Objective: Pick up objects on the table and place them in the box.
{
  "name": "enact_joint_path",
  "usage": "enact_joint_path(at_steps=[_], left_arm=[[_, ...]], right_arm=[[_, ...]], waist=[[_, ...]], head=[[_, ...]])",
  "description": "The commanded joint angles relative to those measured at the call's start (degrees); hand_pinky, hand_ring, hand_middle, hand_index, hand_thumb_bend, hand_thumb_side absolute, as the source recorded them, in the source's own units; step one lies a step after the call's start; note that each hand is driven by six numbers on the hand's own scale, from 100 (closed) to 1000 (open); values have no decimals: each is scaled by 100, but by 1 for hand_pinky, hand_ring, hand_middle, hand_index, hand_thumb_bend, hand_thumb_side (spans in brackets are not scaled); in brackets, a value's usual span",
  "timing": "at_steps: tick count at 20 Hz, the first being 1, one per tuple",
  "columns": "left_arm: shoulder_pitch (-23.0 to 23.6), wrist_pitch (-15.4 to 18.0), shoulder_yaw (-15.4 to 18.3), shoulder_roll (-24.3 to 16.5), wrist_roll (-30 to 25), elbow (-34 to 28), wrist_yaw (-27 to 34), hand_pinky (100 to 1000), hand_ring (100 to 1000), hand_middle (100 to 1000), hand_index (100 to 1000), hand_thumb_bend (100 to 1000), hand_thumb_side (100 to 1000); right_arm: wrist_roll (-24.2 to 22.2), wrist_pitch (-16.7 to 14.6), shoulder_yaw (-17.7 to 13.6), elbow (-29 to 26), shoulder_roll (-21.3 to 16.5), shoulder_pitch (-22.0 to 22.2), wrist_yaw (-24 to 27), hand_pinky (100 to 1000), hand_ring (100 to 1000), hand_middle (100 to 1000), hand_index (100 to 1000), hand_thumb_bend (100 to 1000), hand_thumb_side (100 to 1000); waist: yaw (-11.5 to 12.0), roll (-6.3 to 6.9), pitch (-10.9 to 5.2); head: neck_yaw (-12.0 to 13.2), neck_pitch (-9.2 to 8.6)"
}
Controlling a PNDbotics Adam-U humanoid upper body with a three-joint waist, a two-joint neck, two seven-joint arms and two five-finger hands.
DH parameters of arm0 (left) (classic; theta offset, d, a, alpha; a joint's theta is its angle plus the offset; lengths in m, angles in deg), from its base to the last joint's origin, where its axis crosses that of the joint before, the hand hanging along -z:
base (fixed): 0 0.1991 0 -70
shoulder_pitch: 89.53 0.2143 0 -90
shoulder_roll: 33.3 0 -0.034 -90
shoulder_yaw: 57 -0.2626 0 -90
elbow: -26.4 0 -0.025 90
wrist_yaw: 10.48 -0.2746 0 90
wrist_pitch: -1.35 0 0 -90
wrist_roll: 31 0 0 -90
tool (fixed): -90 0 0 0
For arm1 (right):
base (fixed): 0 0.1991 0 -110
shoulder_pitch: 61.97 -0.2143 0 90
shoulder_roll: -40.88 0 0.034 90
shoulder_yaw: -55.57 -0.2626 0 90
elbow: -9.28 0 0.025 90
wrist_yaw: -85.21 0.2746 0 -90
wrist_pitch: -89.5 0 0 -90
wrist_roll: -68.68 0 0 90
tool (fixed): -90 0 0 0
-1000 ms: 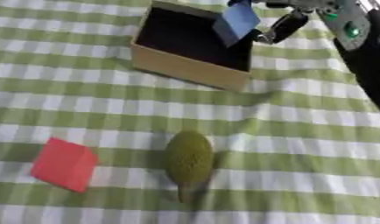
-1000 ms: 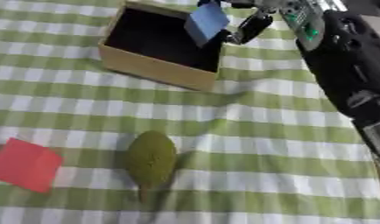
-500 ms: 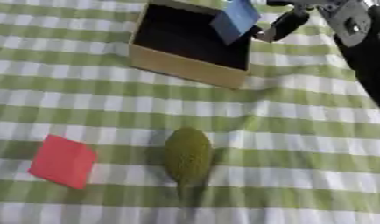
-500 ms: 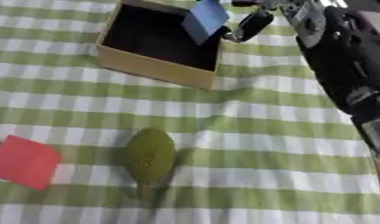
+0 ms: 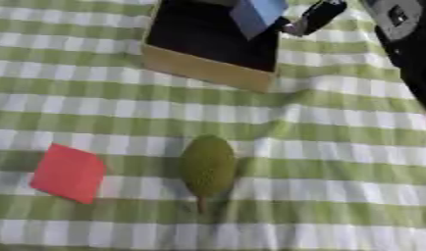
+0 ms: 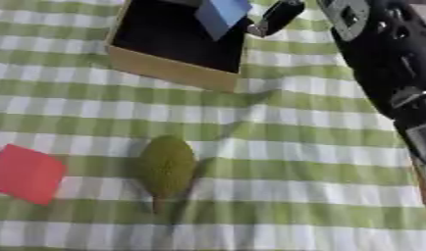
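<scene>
Left eye view
Robot hand: the right robot hand [image 5: 312,15] reaches in from the far right; dark fingers and part of the black and silver arm show, the rest cut off by the top edge. They pinch a blue block [image 5: 257,13].
Blue block: a smooth, flat-faced cube, tilted, held over the far right part of the box [image 5: 208,73]; its top is cut off.
Box: open, tan cardboard walls, dark inside; its far rim is out of frame.
Fruit: a green oval fruit [image 5: 208,164] with a rough, pebbly skin and a short stem toward the near side, lying on the desk [image 5: 336,147], well apart from the box.
Red block: a flat-faced red block [image 5: 68,172] at the near left, left of the fruit.
Desk: covered by a green and white checked cloth.

Right eye view
Arm: more of the black right arm [image 6: 388,63] shows along the right edge, with silver parts.
Red block: cut off by the left edge here.
Left robot hand: in neither view.
</scene>
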Motion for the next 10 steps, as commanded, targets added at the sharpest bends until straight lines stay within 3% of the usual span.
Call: enact_joint_path(at_steps=[1,4,5,10], left_arm=[[-23,-11,13,-103,2,-98,7,799,746,793,906,128,693],[-13,-18,16,-98,2,-98,10,799,746,793,906,128,691],[-11,-17,18,-98,4,-98,11,799,746,793,906,131,687],[2,-18,24,-100,6,-98,9,799,745,793,907,122,665]], right_arm=[[-193,-100,-19,-168,-135,-136,122,1000,1000,920,1000,177,105],[-267,-90,8,-203,-137,-138,162,1000,1000,921,1000,250,133],[-279,-70,8,-210,-143,-136,149,1000,1000,924,1000,330,224],[-174,63,15,-227,-155,-102,-56,1000,1000,922,1000,387,348]], waist=[[-11,17,-269],[-10,13,-297],[-9,13,-305],[-5,-1,-338]], head=[[13,66],[5,76],[5,79],[15,103]])
